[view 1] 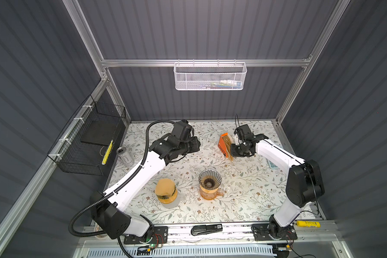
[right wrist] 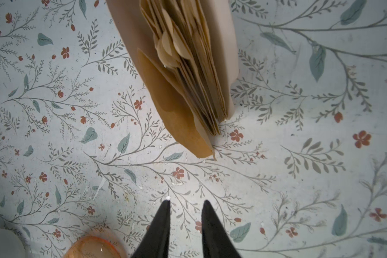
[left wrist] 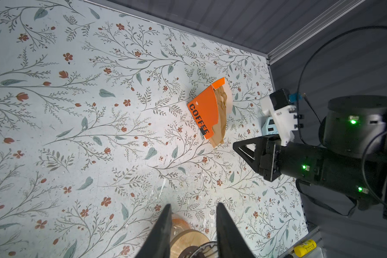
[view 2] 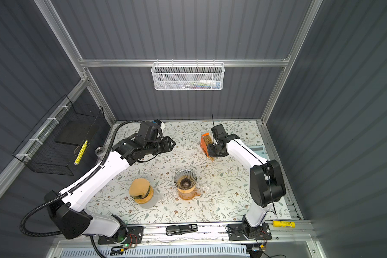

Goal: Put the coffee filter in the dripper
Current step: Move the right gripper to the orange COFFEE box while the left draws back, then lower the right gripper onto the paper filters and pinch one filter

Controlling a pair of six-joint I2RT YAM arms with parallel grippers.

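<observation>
An orange box marked COFFEE (view 1: 223, 146) (view 2: 205, 145) (left wrist: 205, 111) stands at the back right of the table, with brown paper coffee filters (right wrist: 188, 67) (left wrist: 221, 105) fanned out of it. The dripper (view 1: 209, 178) (view 2: 185, 178), a dark ribbed glass cone, sits on an orange glass carafe mid-table with nothing in it. My right gripper (right wrist: 187, 202) (view 1: 232, 150) hovers just short of the filters, open by a narrow gap with nothing between the fingers. My left gripper (left wrist: 193, 206) (view 1: 196, 144) is open and bare, left of the box and above the dripper (left wrist: 201, 250).
An orange vessel with a tan top (view 1: 165, 191) stands left of the dripper. A white can (view 1: 125, 156) is at the table's left edge. A pale blue device (view 2: 256, 148) lies by the right arm. A stapler (view 1: 207, 229) and yellow tube (view 1: 308, 223) lie on the front rail.
</observation>
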